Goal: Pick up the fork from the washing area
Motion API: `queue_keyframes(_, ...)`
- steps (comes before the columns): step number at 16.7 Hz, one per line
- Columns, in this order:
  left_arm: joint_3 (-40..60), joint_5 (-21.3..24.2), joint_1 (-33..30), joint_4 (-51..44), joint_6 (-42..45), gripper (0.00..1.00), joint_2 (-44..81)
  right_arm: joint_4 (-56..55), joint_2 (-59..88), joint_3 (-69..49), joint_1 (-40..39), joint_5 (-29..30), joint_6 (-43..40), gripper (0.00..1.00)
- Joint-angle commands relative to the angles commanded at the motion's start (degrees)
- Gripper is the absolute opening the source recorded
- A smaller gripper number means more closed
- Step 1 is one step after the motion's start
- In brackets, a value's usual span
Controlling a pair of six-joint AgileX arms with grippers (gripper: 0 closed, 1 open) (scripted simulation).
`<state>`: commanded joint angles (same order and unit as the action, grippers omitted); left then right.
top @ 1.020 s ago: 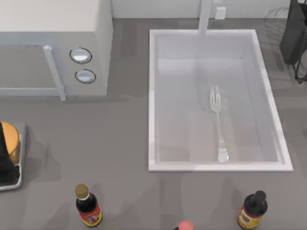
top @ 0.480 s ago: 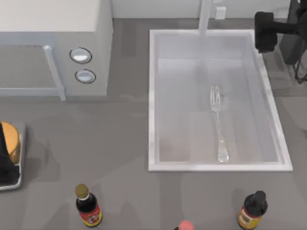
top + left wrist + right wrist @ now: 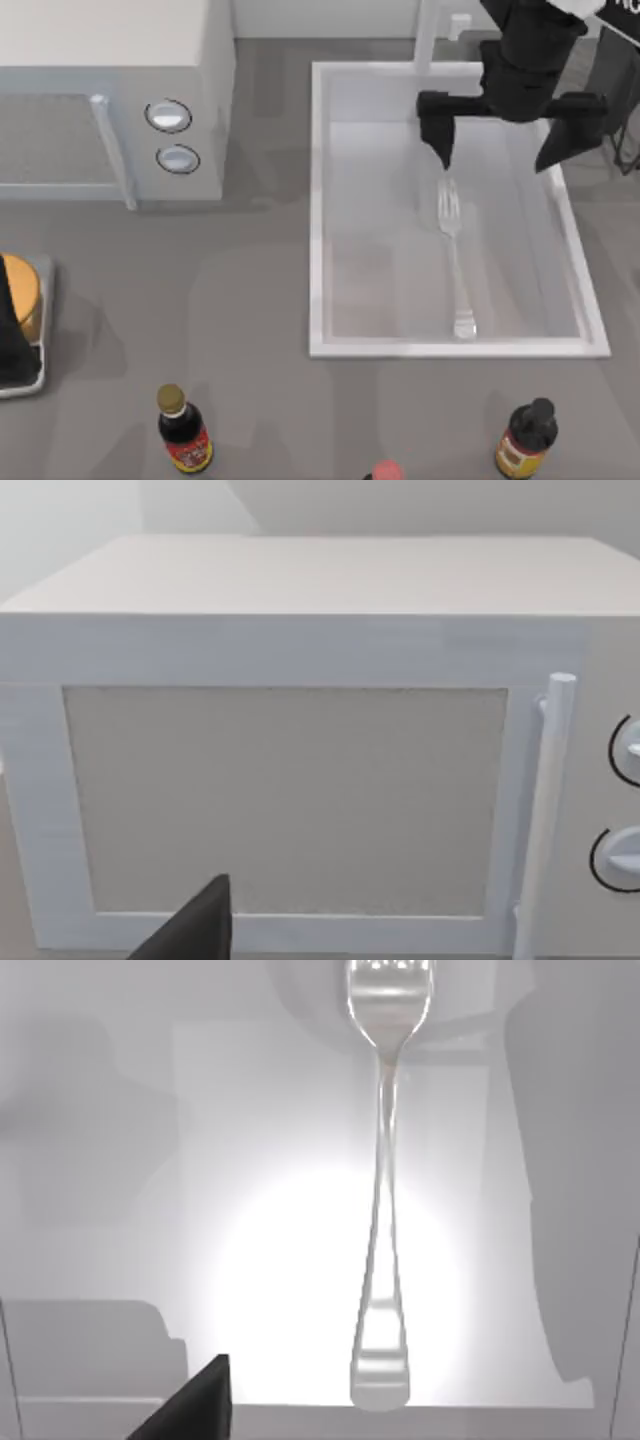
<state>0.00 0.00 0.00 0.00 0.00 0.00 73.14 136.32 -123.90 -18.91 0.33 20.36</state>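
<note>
Fork (image 3: 454, 255) lies flat on the floor of the washing area (image 3: 330, 340) at the table's right, tines toward the faucet post (image 3: 428, 35), slim and shiny silver, its long handle widening at the end. From above, left to right, stand the microwave (image 3: 110, 60), the basin, and the right pincer (image 3: 497, 135) spread wide open over the basin's far end, one finger just beyond the tines. The right wrist view shows the fork (image 3: 384, 1190) lengthwise; the left wrist view faces the microwave's door (image 3: 285, 800), where I cannot tell the left pincer's state.

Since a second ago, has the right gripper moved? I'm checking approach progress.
Yes: the right gripper came from the table's right edge leftward over the sink, above the fork.
</note>
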Motion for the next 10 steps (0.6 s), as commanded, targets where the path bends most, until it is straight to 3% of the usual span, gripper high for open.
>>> queue_keyframes(4,0.0,0.0,0.0,0.0,0.0,1.00,0.0,3.6,7.4,-6.7,-1.0,0.0,0.9,1.00)
queue_keyframes(10,0.0,0.0,0.0,0.0,0.0,1.00,0.0,3.5,7.8,-6.7,-0.8,0.0,0.9,1.00)
